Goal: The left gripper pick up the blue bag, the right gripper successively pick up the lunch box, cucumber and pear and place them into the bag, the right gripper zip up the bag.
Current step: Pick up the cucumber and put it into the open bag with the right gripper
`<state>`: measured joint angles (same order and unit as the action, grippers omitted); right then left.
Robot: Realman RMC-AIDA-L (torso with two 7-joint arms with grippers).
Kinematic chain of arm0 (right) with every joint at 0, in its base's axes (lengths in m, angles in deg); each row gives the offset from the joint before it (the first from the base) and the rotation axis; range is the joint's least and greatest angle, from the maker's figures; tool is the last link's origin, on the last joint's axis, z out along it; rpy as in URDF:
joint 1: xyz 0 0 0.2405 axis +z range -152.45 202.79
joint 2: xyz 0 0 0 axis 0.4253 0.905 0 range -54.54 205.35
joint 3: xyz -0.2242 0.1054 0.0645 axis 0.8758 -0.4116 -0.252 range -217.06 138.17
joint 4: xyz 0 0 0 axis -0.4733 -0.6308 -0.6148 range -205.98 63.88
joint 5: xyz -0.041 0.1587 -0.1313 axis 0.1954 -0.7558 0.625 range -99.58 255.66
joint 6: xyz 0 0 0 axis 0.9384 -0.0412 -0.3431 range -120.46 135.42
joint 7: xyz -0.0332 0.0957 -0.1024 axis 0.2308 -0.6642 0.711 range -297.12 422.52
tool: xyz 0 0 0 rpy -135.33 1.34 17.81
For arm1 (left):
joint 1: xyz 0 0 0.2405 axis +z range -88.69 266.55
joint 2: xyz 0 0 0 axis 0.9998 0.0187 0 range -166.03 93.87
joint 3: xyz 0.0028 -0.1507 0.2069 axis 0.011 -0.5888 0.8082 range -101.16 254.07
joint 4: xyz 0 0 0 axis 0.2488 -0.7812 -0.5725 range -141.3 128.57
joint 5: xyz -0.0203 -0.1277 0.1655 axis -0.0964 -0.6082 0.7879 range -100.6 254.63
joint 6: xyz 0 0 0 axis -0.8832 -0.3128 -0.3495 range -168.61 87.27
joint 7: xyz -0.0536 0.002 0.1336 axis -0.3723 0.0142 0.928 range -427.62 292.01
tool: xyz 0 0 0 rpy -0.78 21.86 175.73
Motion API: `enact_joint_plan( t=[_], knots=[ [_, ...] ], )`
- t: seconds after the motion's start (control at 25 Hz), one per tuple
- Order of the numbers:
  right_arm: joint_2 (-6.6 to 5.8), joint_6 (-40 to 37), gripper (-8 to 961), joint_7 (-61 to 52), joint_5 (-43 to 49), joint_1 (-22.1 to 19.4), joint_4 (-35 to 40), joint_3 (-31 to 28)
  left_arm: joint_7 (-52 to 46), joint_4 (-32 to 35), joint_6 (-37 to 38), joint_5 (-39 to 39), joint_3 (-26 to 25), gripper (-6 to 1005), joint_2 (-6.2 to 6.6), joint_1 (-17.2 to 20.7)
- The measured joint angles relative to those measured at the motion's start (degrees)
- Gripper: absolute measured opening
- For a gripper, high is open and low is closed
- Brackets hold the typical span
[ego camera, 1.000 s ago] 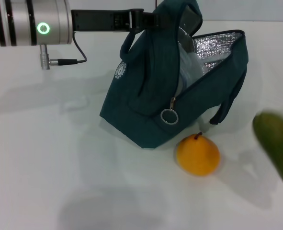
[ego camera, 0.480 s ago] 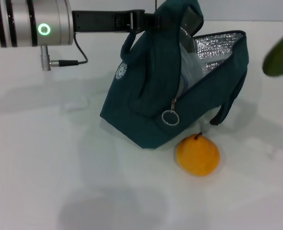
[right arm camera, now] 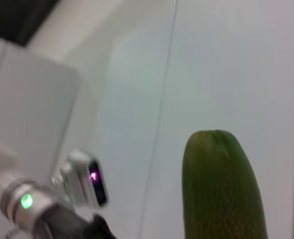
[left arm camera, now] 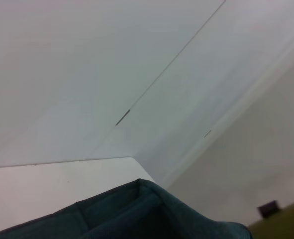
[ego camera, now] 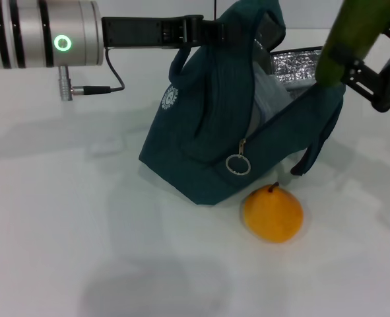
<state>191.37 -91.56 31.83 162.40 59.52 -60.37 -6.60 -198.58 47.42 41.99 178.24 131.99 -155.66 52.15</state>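
A plain white table (ego camera: pixel 82 218) under even light, pale wall behind

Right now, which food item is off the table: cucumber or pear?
The cucumber, held by the right gripper above the blue bag; the orange-yellow pear sits on the table.

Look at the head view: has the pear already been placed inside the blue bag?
No, the pear lies on the white table in front of the blue bag, outside it.

A plain white counter (ego camera: pixel 82 231) fills the head view. Behind it stands a pale wall (left arm camera: pixel 87 59), crossed by a thin dark seam (left arm camera: pixel 176 55) running slantwise in the left wrist view.
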Motion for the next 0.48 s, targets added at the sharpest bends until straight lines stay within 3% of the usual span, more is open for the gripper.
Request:
enact_joint_plan(
  t=[0.48],
  knots=[
    [-0.41, 8.24, 617, 6.36, -0.03, 0.03, 0.59, 1.04, -1.17, 0.00, 0.47, -0.16, 0.02, 67, 0.13, 0.47]
  ],
)
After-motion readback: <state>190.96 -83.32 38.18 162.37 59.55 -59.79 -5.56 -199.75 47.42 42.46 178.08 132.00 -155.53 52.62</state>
